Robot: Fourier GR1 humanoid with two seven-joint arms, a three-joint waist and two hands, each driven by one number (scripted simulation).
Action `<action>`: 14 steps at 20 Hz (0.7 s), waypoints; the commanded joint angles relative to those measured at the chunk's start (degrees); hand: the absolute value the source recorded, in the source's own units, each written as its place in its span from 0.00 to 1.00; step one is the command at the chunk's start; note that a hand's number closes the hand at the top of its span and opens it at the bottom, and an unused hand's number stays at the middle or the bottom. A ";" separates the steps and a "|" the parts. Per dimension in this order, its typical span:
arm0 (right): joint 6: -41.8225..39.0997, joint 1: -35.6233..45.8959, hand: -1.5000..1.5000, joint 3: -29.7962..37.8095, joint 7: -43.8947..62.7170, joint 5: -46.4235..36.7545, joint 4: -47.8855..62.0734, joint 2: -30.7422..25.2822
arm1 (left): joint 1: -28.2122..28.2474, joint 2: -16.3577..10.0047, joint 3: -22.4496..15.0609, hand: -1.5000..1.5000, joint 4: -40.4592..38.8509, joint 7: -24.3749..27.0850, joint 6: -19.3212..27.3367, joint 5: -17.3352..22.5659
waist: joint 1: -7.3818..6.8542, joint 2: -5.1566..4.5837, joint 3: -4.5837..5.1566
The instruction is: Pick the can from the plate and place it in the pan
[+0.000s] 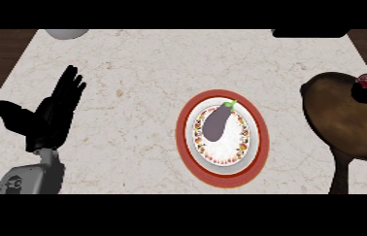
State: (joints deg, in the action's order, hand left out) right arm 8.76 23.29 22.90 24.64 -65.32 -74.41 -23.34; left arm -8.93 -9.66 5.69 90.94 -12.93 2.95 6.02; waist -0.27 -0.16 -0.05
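A red-rimmed plate with a patterned white centre lies in the middle of the counter, and a purple eggplant with a green stem lies on it. No can shows on the plate. A dark brown pan sits at the right edge, its handle pointing toward me. Over the pan's far right rim a small red-topped thing is cut off by the picture's edge, with a black shape just under it that may be my right hand. My left hand rests open at the left, fingers up, well apart from the plate.
A grey rounded object peeks in at the counter's far left edge. A black object sits at the far right. Dark wood shows past the counter's corners. Bare marble lies between my left hand and the plate.
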 commanded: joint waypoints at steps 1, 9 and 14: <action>9.48 2.06 1.00 1.48 -7.84 1.60 14.82 -0.76 | -1.39 0.84 -0.46 0.50 -0.26 -0.09 -0.03 0.16 | -0.51 -0.15 -0.02; 9.36 5.61 0.00 9.15 -5.18 7.91 29.75 -2.70 | -2.08 0.01 0.52 0.50 0.17 -1.85 -0.84 1.22 | -0.57 -0.17 -0.06; 9.43 8.68 0.00 9.74 -13.76 12.81 39.46 -5.31 | -4.09 -0.99 2.07 0.50 -3.98 0.42 -1.87 1.14 | -0.32 -0.11 -0.01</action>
State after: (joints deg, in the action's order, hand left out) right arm 18.26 29.16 31.42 14.78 -55.93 -41.70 -26.98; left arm -10.56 -9.94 6.58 89.09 -12.61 1.73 6.48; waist -0.69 -0.29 -0.09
